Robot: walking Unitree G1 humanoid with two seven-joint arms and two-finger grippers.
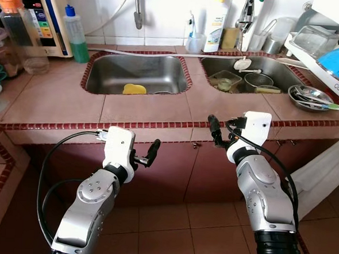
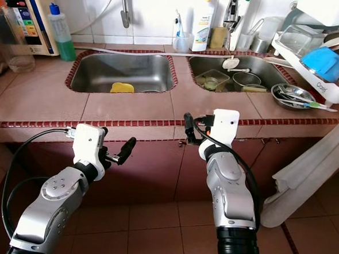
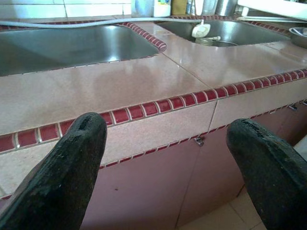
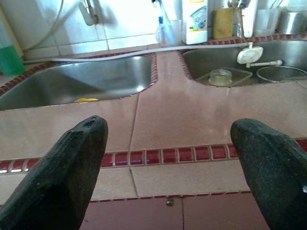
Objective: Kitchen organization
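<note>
Pink tile edged with a dark red border covers the worktop (image 1: 141,111), into which two steel sinks are set side by side. The left sink (image 1: 135,73) holds a yellow sponge (image 1: 134,89) near its front wall. In the right sink (image 1: 259,72) a clear container (image 1: 224,81), a steel pot (image 1: 257,81) and a white brush (image 1: 243,65) are seen together. To the right of that sink a steel bowl of cutlery (image 1: 309,96) rests on the worktop, just beside a dish rack (image 1: 326,53) carrying a blue bowl. A green bottle with a blue cap (image 1: 75,35) stands at the back left corner, and a white bottle (image 1: 215,26) stands against the wall between the sinks.

Both hands are held in front of the worktop edge, slightly above the level of its surface, touching nothing. The left hand (image 1: 146,154) is spread open and empty, in front of the left sink; the sponge lies well apart from it, on the far side of the tiled edge. The right hand (image 1: 222,130) is also spread open and empty, just before the edge, with the right sink's dishes beyond it and slightly to its right.
</note>
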